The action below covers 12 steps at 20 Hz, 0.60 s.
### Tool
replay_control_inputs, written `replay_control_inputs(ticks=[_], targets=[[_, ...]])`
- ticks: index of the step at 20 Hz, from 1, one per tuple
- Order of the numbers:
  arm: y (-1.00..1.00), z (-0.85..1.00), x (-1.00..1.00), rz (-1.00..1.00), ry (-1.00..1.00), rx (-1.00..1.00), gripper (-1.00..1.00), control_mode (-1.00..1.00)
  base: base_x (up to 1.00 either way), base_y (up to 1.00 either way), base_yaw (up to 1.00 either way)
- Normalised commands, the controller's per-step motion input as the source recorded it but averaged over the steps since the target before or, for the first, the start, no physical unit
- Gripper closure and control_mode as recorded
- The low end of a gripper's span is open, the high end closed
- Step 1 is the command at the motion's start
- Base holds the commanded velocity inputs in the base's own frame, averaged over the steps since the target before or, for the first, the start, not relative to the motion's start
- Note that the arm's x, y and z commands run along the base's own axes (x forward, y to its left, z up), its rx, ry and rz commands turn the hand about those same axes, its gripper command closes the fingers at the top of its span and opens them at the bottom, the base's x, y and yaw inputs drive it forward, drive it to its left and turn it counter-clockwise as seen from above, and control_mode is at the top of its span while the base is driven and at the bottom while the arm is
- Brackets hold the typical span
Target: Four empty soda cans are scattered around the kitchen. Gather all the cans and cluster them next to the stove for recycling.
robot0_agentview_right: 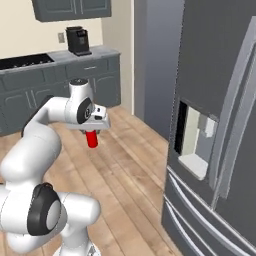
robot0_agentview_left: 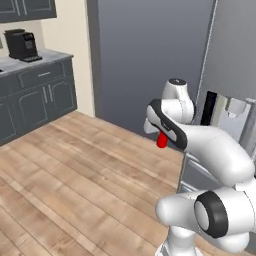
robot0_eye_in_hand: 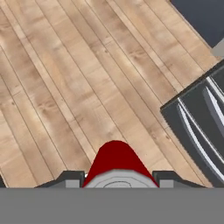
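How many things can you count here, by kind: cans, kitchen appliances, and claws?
Cans: 1, a red can held in the shut claw above the floor.
Appliances: 3, the coffee machine, the stove and the fridge.
Claws: 1.
Total: 5.

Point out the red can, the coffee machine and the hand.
red can (robot0_agentview_right: 92,139), right base view, its side.
coffee machine (robot0_agentview_right: 78,40), right base view, its front.
hand (robot0_agentview_right: 92,131), right base view, shut on the can's top.
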Motion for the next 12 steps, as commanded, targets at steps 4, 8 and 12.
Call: replay_control_inputs(ticks=[4,8,12], targets=[[0.00,0.00,0.00,0.00,0.00,0.00,1.00,1.00,0.82,0.27,0.19],[0.00,0.00,0.00,0.00,0.00,0.00,1.00,1.00,0.70,0.29,0.22],[0.00,0.00,0.00,0.00,0.00,0.00,1.00,1.00,0.64,0.28,0.23]])
